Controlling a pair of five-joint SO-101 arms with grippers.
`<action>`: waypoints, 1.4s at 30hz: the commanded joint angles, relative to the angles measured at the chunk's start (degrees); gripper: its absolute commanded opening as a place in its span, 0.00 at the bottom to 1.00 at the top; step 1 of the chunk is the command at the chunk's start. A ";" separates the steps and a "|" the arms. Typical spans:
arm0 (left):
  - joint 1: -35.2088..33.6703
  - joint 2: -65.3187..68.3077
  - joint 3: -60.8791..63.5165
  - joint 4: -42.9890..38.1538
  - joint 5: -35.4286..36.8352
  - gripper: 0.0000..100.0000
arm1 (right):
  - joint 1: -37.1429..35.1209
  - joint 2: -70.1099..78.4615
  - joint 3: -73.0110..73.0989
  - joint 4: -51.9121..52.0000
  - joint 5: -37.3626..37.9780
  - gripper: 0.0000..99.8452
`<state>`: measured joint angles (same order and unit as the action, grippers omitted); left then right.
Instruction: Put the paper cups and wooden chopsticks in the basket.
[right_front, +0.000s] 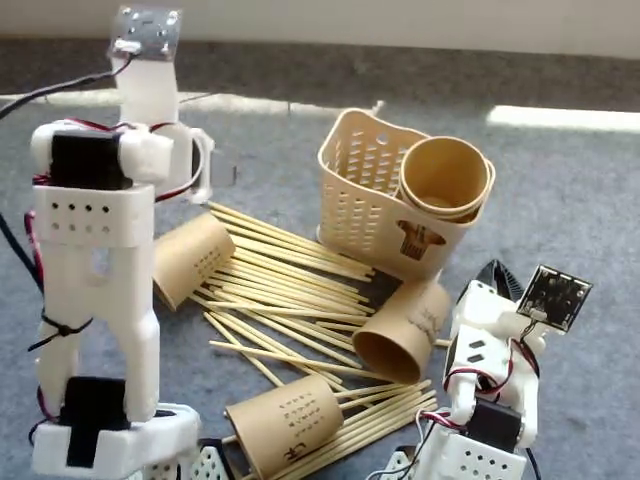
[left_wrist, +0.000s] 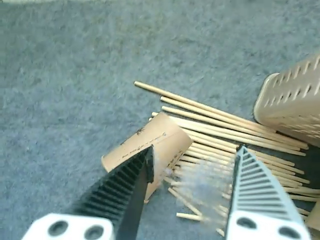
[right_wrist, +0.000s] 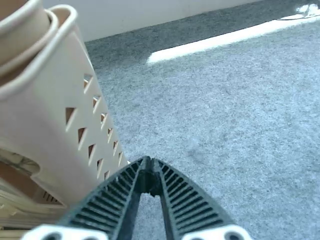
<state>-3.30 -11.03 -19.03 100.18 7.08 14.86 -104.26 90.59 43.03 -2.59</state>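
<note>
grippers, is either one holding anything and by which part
Nothing is held. The left gripper is open above a paper cup lying on its side; the right gripper is shut on nothing beside the basket.

Cups (right_front: 285, 425) are matt paper, chopsticks (right_front: 290, 265) bare wood, the basket (right_front: 355, 200) smooth plastic, the carpet (right_front: 570, 220) rough.

Left pincer (left_wrist: 196, 150) spread wide, arm upright; right pincer (right_wrist: 149, 164) closed, arm folded low
</note>
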 joint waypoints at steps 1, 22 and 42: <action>-4.70 -4.97 5.85 0.26 -0.09 0.25 | 0.40 -0.31 -0.13 -1.36 -0.53 0.01; -15.16 -6.46 30.99 0.18 -0.26 0.31 | -3.47 -0.31 1.45 -1.36 4.22 0.01; -6.20 -6.46 45.76 -24.35 5.71 0.35 | -3.47 -0.31 1.54 -1.45 4.22 0.01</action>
<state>-14.20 -15.34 26.86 77.76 11.82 11.87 -104.26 92.53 42.95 1.01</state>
